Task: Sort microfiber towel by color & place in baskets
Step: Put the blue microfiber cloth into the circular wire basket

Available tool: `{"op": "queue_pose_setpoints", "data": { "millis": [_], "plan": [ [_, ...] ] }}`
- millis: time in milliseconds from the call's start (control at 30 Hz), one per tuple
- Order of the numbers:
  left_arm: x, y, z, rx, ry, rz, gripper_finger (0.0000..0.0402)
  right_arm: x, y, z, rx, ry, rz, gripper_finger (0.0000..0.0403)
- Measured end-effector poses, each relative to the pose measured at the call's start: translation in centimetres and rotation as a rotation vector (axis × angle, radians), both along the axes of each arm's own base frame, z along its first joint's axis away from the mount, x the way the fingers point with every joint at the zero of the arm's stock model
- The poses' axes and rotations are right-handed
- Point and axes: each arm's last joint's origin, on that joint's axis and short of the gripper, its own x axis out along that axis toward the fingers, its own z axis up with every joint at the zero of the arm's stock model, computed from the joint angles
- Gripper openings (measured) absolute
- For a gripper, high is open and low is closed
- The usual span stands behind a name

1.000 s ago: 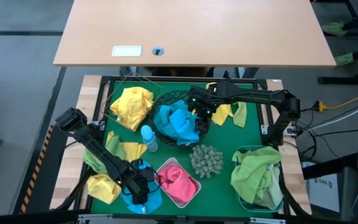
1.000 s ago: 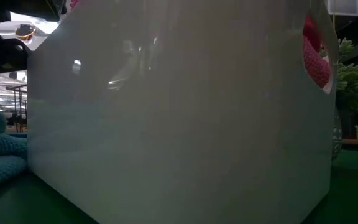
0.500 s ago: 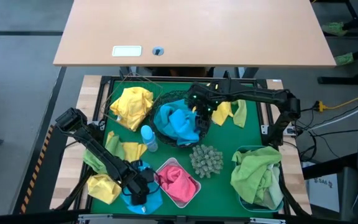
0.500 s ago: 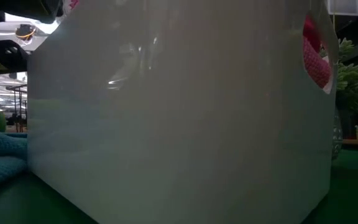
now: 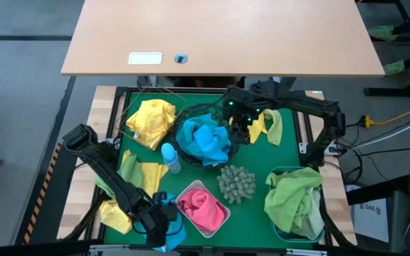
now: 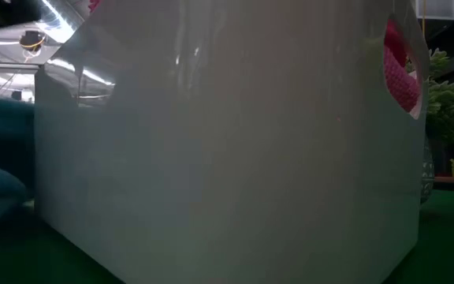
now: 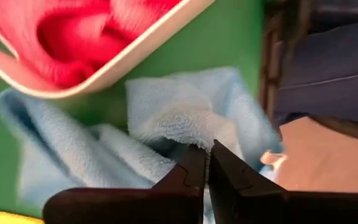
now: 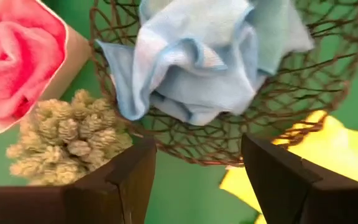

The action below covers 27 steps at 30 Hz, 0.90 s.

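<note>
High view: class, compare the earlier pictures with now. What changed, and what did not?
The left gripper shut on the blue towel and drew it toward the table's near edge. The right gripper, open, backed away from the mesh bowl. Tubs, other towels, bottle and spiky ball stayed put.

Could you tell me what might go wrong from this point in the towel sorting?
The left claw is shut on only a small fold of the blue towel, so it may slip free on lifting. That towel lies against the white tub of pink cloth, which could get dragged. The open right claw hangs near the wire-mesh bowl and might snag it.
</note>
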Motion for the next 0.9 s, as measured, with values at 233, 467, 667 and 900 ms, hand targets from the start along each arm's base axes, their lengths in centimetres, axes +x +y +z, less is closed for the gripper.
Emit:
{"op": "queue_pose_setpoints", "data": {
  "millis": [233, 467, 667, 900],
  "plan": [
    [0.6, -0.6, 4.2, 0.013, -0.046, 0.013, 0.0, -1.7, 0.2, 1.6, -0.056, -0.026, 0.015, 0.0237],
    [1.1, -0.9, 9.1, 0.02, -0.13, -0.055, 0.0, -3.4, 0.2, 3.3, -0.094, -0.095, 0.074, 0.0237],
    [1.3, -0.5, 13.8, 0.08, -0.269, -0.06, 0.0, -4.5, -1.3, 3.5, -0.089, -0.117, 0.022, 0.0237],
    [2.0, 1.5, 19.9, 0.169, -0.486, -0.062, 0.0, -6.3, -3.7, 2.3, -0.076, -0.066, -0.075, 0.0237]
  ]
}}
